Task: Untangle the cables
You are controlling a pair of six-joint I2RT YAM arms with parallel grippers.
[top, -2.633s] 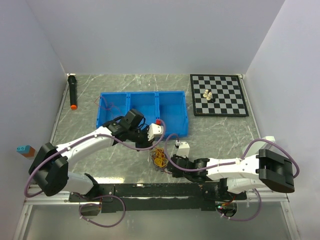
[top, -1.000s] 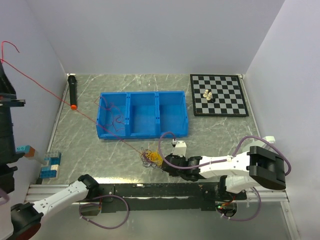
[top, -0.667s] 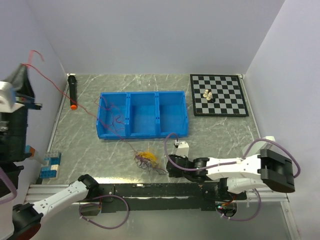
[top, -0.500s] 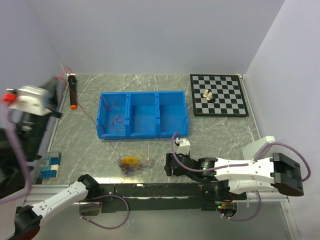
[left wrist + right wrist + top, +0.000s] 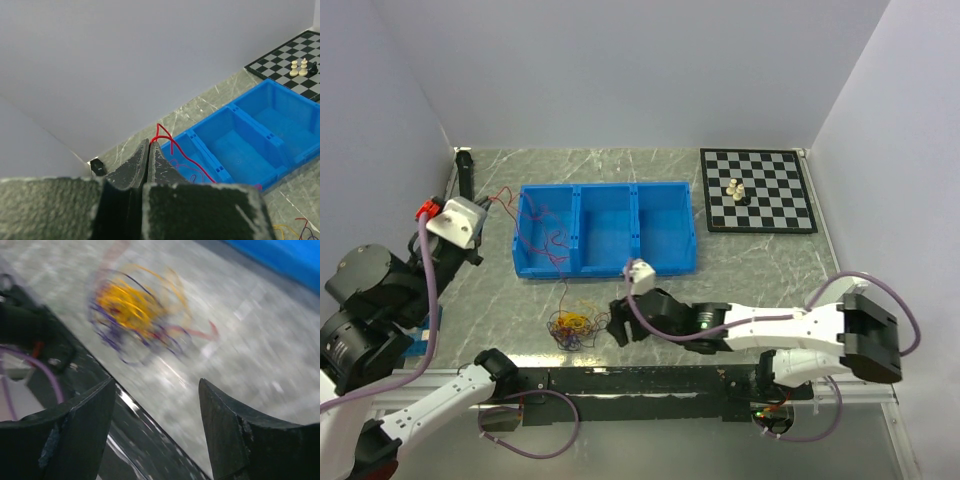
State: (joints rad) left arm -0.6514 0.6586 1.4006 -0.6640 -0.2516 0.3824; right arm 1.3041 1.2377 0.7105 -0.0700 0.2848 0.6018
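Top external view: the cables (image 5: 572, 327) lie as one loose clump on the bench (image 5: 770, 270), near its front edge and on the near side of the blue bin (image 5: 670, 268). The clump sits just to the left of my right jaws, close to them but not touching. The right arm (image 5: 770, 325) is much the nearer; the left arm (image 5: 370, 290) is raised at the far left, well apart from the clump. The clump itself is roundish and shows no clear long axis. The only line that I can make out is the red strand (image 5: 199, 166), which appears to run from the clump over the bin's left compartment and up to my left jaws. In the right wrist view, which is blurred, the clump lies straight ahead of the right jaws, centred in the gap and beyond the tips. The right jaws stand wide apart and grip nothing. The left jaws are pressed fully together, pinching the end of the red strand.
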